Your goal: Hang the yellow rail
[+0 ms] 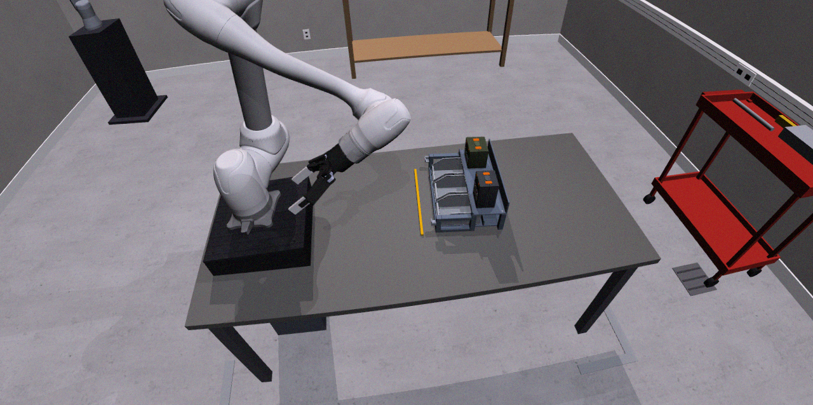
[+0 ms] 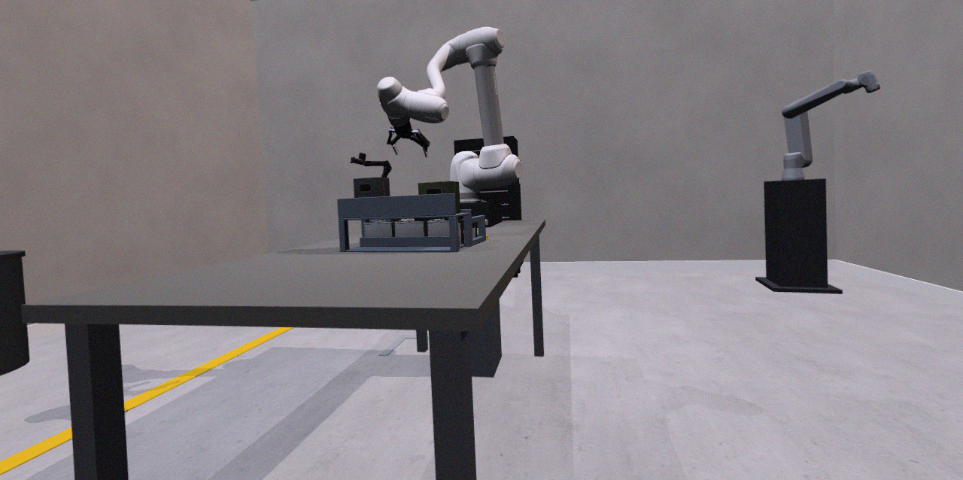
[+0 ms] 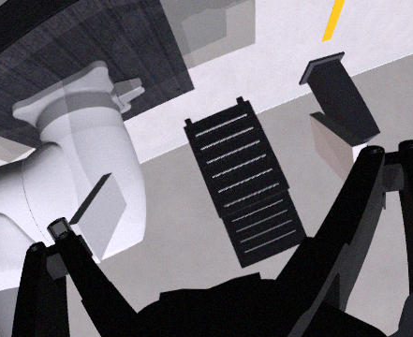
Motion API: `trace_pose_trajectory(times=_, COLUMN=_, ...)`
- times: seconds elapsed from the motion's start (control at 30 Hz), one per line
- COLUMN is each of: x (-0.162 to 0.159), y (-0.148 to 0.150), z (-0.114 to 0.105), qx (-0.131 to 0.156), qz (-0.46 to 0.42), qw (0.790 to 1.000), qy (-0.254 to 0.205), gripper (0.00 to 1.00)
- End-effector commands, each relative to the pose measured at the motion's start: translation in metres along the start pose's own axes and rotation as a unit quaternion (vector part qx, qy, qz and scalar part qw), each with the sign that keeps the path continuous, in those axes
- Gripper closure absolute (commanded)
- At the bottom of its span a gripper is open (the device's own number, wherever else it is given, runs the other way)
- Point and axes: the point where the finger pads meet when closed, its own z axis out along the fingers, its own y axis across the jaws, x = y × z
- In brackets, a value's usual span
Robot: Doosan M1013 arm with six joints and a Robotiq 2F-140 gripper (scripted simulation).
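The yellow rail [image 1: 418,202] is a thin straight bar. It lies on the dark table just in front of the grey bin rack [image 1: 465,192], parallel to the rack's front and a small gap away from it. The hooks on that front are too small to make out. My gripper [image 1: 303,189] is open and empty, well to the left of the rail, above the table near my own base; it also shows in the exterior view [image 2: 407,142]. In the wrist view the open fingers frame no rail, just the room, a dark slatted object and my base. The rack hides the rail in the exterior view.
A green box [image 1: 476,150] and a black box [image 1: 487,187] sit in the rack's far side. My black base block [image 1: 261,232] stands on the table's left end. A red cart [image 1: 739,175], a wooden shelf table [image 1: 423,10] and a second arm on a pedestal [image 1: 114,61] stand off the table.
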Motion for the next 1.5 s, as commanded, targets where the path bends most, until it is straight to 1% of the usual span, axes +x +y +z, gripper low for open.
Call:
trace_pose_trajectory(times=0.0, x=0.025, y=-0.005, z=-0.028, qx=0.005, qz=0.007, qw=0.999, qy=0.054, gripper=0.0)
trace_pose_trajectory(times=0.07, x=0.043, y=-0.009, z=-0.052, qx=0.009, qz=0.012, qw=0.996, qy=0.093, gripper=0.0)
trace_pose_trajectory(times=0.47, x=0.043, y=-0.009, z=-0.052, qx=0.009, qz=0.012, qw=0.996, qy=0.093, gripper=0.0)
trace_pose_trajectory(times=0.63, x=0.083, y=-0.022, z=-0.117, qx=0.023, qz=0.023, qw=0.981, qy=0.19, gripper=0.0)
trace_pose_trajectory(times=1.03, x=0.083, y=-0.022, z=-0.117, qx=0.023, qz=0.023, qw=0.981, qy=0.19, gripper=0.0)
trace_pose_trajectory(times=1.2, x=0.113, y=-0.04, z=-0.193, qx=0.04, qz=0.031, qw=0.957, qy=0.285, gripper=0.0)
trace_pose_trajectory(times=1.47, x=0.113, y=-0.04, z=-0.193, qx=0.04, qz=0.031, qw=0.957, qy=0.285, gripper=0.0)
